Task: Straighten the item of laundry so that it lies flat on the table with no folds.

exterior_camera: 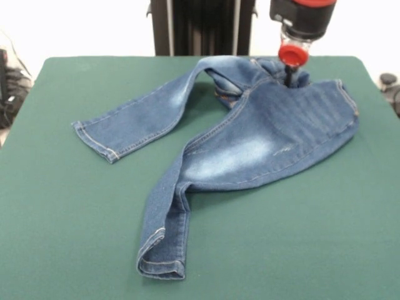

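Nearest the camera, the hem of one leg of the small pair of blue denim jeans point(250, 150) sits doubled under itself, and that leg runs up narrow and creased along its length, folded lengthwise by the look of it. Moving back, the faded whitish thigh patch is spread fairly flat in the middle of the large dark green felt-topped table point(69, 244). The other leg swings off to the picture's left, twisted where it leaves the seat, and its hem lies flat, well apart from the first.

Further back, the waist end is bunched and rumpled, and right there the red-and-black gripper point(291, 78) is down on the cloth near the waistband. Its tips are buried in the denim, so I cannot tell how wide it stands or whether it has pinched any fabric.

My read: the straightening is at an early stage, with the waist being worked. The next move looks like a drag away from the legs to pull out the twist, followed by opening the doubled near leg.
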`<state>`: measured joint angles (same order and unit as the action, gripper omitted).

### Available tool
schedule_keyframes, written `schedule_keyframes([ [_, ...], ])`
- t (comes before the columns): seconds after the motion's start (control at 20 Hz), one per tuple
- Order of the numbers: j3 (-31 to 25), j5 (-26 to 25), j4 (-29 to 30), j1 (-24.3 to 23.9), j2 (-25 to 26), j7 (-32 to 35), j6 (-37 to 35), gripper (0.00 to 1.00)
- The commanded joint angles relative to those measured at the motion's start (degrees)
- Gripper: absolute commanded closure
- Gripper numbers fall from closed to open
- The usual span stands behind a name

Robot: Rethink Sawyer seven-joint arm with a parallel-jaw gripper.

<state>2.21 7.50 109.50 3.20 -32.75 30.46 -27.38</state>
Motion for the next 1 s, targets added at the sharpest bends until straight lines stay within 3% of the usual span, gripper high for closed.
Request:
schedule_keyframes([
  [0.05,3.5,-1.5,-3.1,3.5,-6.1,16.2,-13.0,0.00],
  [0.4,7.2,-2.0,-4.4,2.5,-11.9,16.1,-22.4,0.00],
  [0.65,6.9,-2.0,-5.4,1.0,-14.8,14.0,-24.6,0.00],
  [1.0,2.6,-3.7,-10.7,-5.0,-7.7,7.1,-15.2,0.00],
])
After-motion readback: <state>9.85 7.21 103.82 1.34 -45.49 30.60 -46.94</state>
